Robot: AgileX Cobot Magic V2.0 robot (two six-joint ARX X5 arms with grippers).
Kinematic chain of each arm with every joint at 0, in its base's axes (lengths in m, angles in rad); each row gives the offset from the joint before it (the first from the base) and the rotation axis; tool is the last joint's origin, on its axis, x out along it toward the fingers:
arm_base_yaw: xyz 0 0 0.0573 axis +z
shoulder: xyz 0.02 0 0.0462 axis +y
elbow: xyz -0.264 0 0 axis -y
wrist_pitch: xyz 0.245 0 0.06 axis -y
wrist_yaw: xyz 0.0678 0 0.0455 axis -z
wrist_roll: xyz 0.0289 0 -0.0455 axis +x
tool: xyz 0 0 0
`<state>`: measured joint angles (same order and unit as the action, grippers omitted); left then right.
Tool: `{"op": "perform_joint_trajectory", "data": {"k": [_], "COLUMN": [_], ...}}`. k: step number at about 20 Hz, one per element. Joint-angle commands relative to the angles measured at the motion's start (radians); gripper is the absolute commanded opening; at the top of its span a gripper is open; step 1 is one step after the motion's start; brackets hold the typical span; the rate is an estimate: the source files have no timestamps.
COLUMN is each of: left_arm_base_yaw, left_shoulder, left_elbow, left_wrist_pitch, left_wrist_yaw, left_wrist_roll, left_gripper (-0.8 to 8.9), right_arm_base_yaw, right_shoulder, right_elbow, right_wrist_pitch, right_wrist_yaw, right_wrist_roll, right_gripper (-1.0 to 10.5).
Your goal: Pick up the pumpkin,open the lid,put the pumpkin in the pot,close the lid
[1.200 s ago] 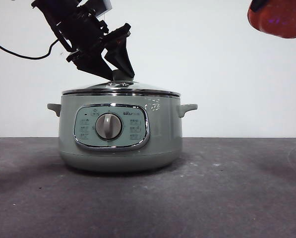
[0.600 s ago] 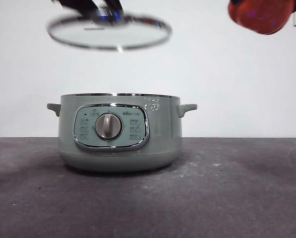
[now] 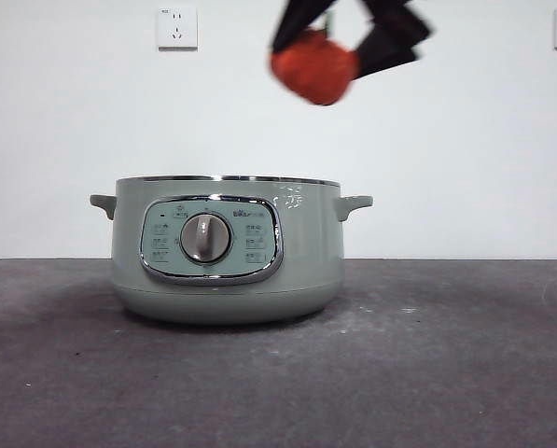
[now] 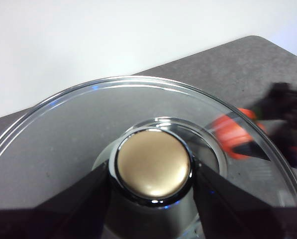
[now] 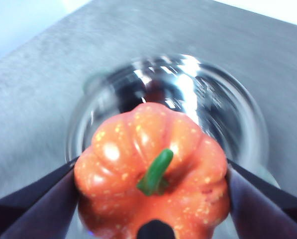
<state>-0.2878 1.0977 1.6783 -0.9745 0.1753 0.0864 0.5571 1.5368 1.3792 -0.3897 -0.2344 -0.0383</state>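
The sage-green pot (image 3: 227, 252) stands uncovered on the table, its shiny inside (image 5: 188, 94) showing below the pumpkin in the right wrist view. My right gripper (image 3: 339, 47) is shut on the orange pumpkin (image 3: 313, 67) (image 5: 153, 184), holding it in the air above the pot's right half. My left gripper (image 4: 150, 174) is shut on the knob (image 4: 152, 165) of the glass lid (image 4: 73, 124), which is out of the front view. Through the lid's glass, the left wrist view shows the pumpkin (image 4: 233, 139) blurred.
The dark grey table (image 3: 446, 355) stretches in front of and beside the pot. A white wall with two sockets (image 3: 176, 28) is behind. The pot's control panel and dial (image 3: 206, 238) face the front camera.
The lid has been lifted off the pot and carried up out of the front view. The right gripper has brought the pumpkin left from the top right corner to above the pot.
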Motion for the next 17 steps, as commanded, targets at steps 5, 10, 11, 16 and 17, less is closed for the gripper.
{"op": "perform_joint_trajectory", "data": {"k": [5, 10, 11, 16, 17], "left_arm_base_yaw": [0.003, 0.003, 0.003, 0.002, 0.002], "left_shoulder": [-0.1, -0.117, -0.117, -0.117, -0.117], "left_elbow": [0.016, 0.017, 0.017, 0.017, 0.017], "left_wrist_pitch": [-0.026, -0.057, -0.061, -0.071, -0.073], "left_wrist_yaw": [0.0, 0.001, 0.002, 0.002, 0.002], "left_wrist_roll": [-0.008, -0.008, -0.008, -0.007, -0.006], "left_gripper": [-0.09, -0.09, -0.09, -0.09, -0.09], "right_arm_base_yaw": [0.031, 0.053, 0.059, 0.087, 0.088], "right_shoulder": [0.344, 0.491, 0.514, 0.575, 0.576], "right_elbow": [0.283, 0.316, 0.316, 0.316, 0.316], "right_wrist_pitch": [0.0, 0.043, 0.046, 0.039, 0.029], "right_wrist_yaw": [0.006, 0.058, 0.058, 0.112, 0.112], "right_wrist_roll": [-0.043, -0.079, -0.088, -0.113, -0.113], "right_gripper": [-0.1, -0.1, -0.1, -0.1, -0.1]}}
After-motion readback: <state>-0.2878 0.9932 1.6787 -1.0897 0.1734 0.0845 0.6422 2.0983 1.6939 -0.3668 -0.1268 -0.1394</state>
